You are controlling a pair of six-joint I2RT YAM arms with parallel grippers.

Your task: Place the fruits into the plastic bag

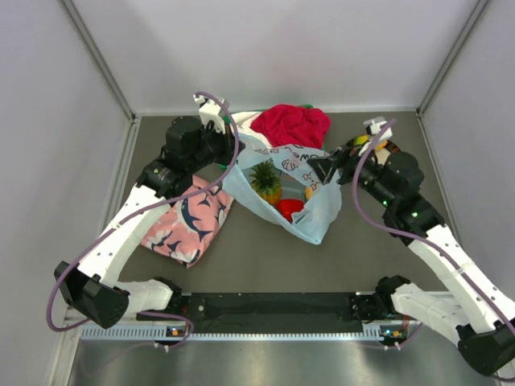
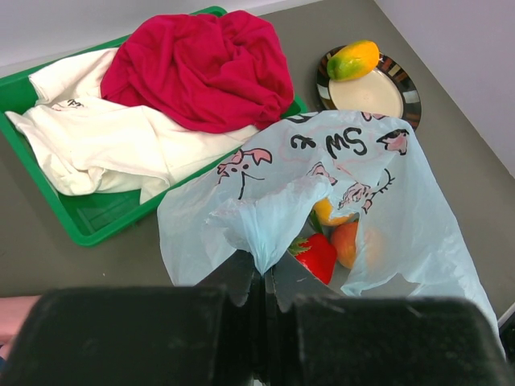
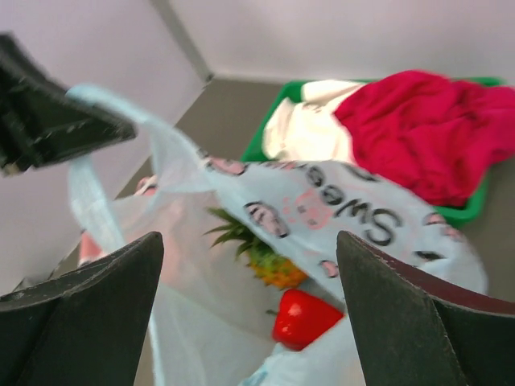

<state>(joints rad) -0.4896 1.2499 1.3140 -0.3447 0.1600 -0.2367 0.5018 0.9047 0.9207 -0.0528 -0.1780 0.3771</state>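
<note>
Left claw (image 2: 265,280) grips bag (image 2: 322,161); four fruits (image 2: 315,256) inside, one mango (image 2: 354,59) outside.

left arm (image 1: 129,217): we see it stretch from the near-left base to the left rim of the plastic bag (image 1: 318,217).
left gripper (image 2: 264,293): jaws pressed together, pinching the plastic bag's film.
right arm (image 1: 451,257): we see it fold in from the near right, wrist beside the plastic bag's right edge.
right gripper (image 3: 249,245): jaws spread wide, facing the plastic bag's mouth.
</note>
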